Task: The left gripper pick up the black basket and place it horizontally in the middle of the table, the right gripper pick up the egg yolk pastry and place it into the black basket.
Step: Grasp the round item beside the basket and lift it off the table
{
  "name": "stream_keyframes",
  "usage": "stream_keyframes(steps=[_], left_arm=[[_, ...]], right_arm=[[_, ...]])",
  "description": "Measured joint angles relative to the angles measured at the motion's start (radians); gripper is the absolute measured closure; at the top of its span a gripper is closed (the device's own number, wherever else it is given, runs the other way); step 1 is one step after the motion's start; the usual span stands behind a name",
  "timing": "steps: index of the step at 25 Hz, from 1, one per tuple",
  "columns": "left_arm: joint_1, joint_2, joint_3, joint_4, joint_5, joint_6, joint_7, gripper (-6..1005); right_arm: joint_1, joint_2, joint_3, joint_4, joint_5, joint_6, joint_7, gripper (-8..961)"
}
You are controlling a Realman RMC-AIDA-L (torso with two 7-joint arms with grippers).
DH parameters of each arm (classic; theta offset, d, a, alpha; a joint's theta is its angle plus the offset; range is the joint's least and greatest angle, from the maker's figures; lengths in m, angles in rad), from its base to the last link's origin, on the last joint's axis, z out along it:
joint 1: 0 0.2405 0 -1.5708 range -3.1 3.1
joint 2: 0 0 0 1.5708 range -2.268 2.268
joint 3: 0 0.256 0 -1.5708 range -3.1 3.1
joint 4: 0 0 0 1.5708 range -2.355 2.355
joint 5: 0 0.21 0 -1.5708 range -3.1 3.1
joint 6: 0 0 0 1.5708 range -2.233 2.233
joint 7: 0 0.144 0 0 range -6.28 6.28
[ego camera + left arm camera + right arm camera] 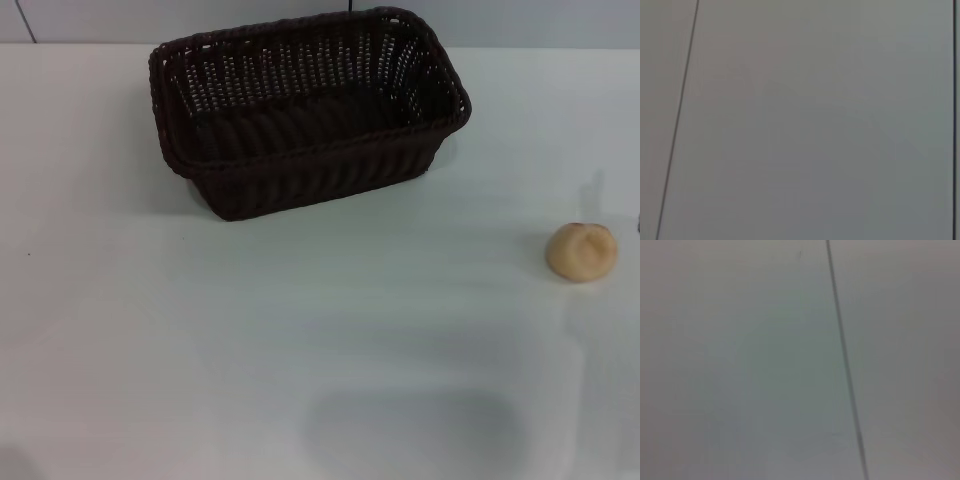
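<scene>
The black basket (308,110) stands upright and empty on the white table (250,330), at the back near the far edge, its long side turned slightly askew. The egg yolk pastry (581,251), a small round pale beige bun, lies on the table at the right, well apart from the basket. Neither gripper shows in the head view. Both wrist views show only a plain grey surface with two thin dark seams in the left wrist view (677,120) and one in the right wrist view (845,360); no fingers, basket or pastry appear there.
A grey panelled wall (520,20) runs behind the table's far edge. A tiny dark sliver (637,222) sits at the right edge above the pastry; I cannot tell what it is. A faint shadow (410,425) lies on the table's front.
</scene>
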Motion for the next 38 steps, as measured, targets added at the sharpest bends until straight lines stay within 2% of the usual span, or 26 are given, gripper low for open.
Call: stream_keyframes(steps=[2,3,7,8,12,13,14,16,17,19,21,22,23,27,38], left_arm=[[0.003,0.007,-0.001,0.000,0.000,0.003,0.001,635],[0.003,0.007,-0.001,0.000,0.000,0.003,0.001,635],[0.004,0.015,-0.013,0.001,-0.001,0.011,0.002,635],[0.004,0.015,-0.013,0.001,-0.001,0.011,0.002,635],[0.003,0.023,-0.016,0.009,-0.002,0.011,0.003,635],[0.003,0.023,-0.016,0.009,-0.002,0.011,0.003,635],[0.003,0.024,-0.017,0.011,-0.002,0.011,0.003,635],[0.002,0.025,-0.022,0.012,-0.002,0.011,0.004,635],[0.001,0.025,-0.025,0.012,-0.002,0.011,0.004,635],[0.000,0.025,-0.026,0.012,-0.002,0.011,0.005,635],[-0.002,0.025,-0.026,0.013,-0.002,0.011,0.010,635],[-0.004,0.025,-0.026,0.014,-0.002,0.014,0.014,635],[-0.004,0.025,-0.026,0.014,-0.002,0.014,0.014,635],[-0.007,0.025,-0.026,0.014,-0.002,0.022,0.016,635],[-0.007,0.022,-0.047,0.014,-0.002,0.022,0.017,635]], right_arm=[[-0.030,-0.019,0.017,0.107,0.009,0.059,-0.069,135],[-0.030,-0.019,0.017,0.107,0.009,0.059,-0.069,135],[-0.099,-0.019,0.064,0.269,0.027,0.138,-0.252,136],[-0.099,-0.019,0.064,0.269,0.027,0.138,-0.252,136],[-0.164,-0.018,0.091,0.413,0.050,0.199,-0.386,136],[-0.164,-0.018,0.091,0.413,0.050,0.199,-0.386,136],[-0.184,-0.028,0.105,0.477,0.091,0.228,-0.437,136],[-0.192,-0.034,0.114,0.513,0.125,0.244,-0.471,136],[-0.203,-0.046,0.132,0.576,0.211,0.268,-0.550,136],[-0.207,-0.053,0.138,0.604,0.253,0.277,-0.587,136],[-0.211,-0.069,0.143,0.653,0.320,0.283,-0.643,136],[-0.215,-0.085,0.143,0.686,0.361,0.283,-0.671,136],[-0.215,-0.085,0.143,0.686,0.361,0.283,-0.671,136],[-0.216,-0.116,0.161,0.733,0.453,0.281,-0.724,136],[-0.222,-0.128,0.264,0.764,0.621,0.302,-0.860,137]])
